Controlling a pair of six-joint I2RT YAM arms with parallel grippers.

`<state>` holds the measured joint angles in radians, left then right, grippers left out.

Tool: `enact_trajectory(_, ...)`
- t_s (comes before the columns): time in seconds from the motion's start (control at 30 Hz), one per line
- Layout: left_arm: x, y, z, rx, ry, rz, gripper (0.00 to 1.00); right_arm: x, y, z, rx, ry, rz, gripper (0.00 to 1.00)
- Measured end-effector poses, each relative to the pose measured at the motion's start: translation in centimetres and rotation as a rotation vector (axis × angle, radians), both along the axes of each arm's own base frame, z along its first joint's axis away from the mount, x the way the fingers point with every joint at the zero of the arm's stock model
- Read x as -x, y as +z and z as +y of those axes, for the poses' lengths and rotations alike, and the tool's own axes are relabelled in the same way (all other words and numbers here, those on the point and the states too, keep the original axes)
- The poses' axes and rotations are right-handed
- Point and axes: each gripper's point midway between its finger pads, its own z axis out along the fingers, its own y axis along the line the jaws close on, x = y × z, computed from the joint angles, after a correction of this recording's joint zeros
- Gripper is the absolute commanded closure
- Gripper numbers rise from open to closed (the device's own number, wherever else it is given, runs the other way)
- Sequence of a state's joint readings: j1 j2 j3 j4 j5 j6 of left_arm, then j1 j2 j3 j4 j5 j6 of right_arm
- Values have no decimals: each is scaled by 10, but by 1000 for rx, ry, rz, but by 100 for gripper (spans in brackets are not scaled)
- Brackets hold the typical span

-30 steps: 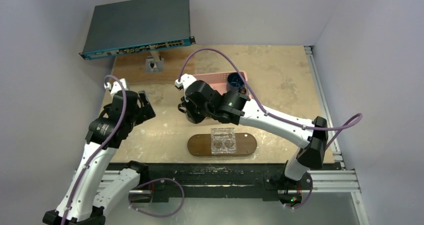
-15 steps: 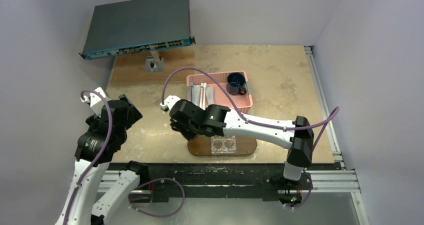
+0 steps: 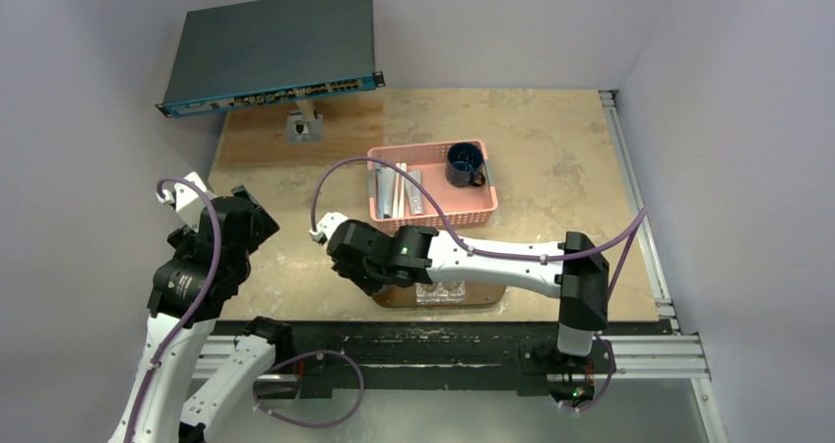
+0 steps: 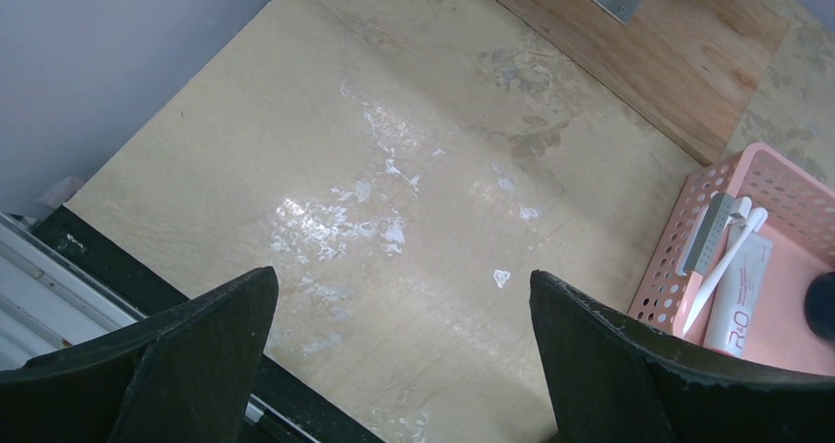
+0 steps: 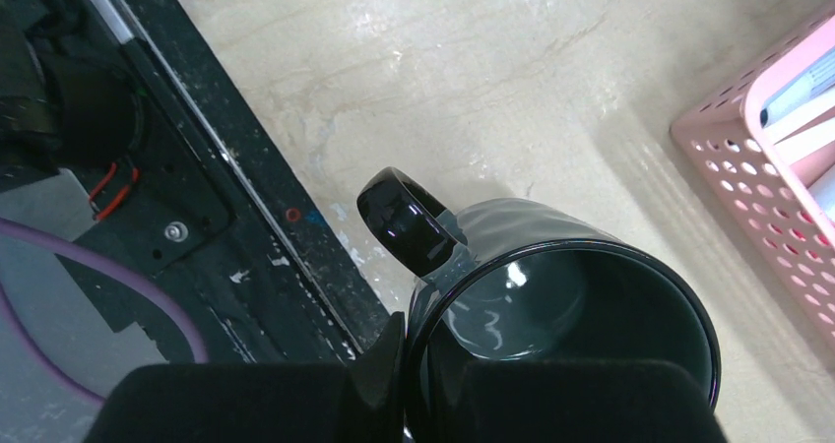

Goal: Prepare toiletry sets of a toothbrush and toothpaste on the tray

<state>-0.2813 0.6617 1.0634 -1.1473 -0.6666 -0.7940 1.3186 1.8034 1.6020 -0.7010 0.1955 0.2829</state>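
Right arm: having swung off the pink basket (image 3: 433,216) toward the near left, it is now reaching across the tray (image 3: 484,295) and hiding that board's left end. Left arm: having drawn back, it is idling over bare tabletop.

Right gripper (image 5: 409,364): fingers are clamping the rim of a dark mug (image 5: 551,315), its handle pointing toward the near rail.

Left gripper (image 4: 402,295): fingers are standing spread wide, holding nothing.

Toothbrushes (image 3: 398,189) and tubes (image 3: 417,193): all are lying in the basket's left half, long axes running near-to-far, well apart from the tray. None is sitting on it yet.

Relation: the sets are lying beyond and to the right of both grippers. The free left one is facing the basket's left wall and is likely the better placed.

Obstructions: a second mug (image 3: 463,163) is occupying the basket's far right corner. A clear insert (image 3: 441,291) is sitting mid-tray.
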Motion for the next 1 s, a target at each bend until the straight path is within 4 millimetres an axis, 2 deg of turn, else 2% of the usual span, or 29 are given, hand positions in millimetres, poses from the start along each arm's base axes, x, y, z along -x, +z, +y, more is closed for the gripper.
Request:
enact_trajectory(0.23, 0, 0, 0, 0, 0, 2, 0, 4, -20, -9, 46, 5, 11, 100)
enact_trajectory(0.7, -1, -1, -1, -2, -1, 9, 0, 6, -38, -16, 76, 7, 18, 100)
enact_trajectory(1.0, -2, -2, -1, -2, -2, 12, 0, 6, -43, -15, 75, 5, 21, 100)
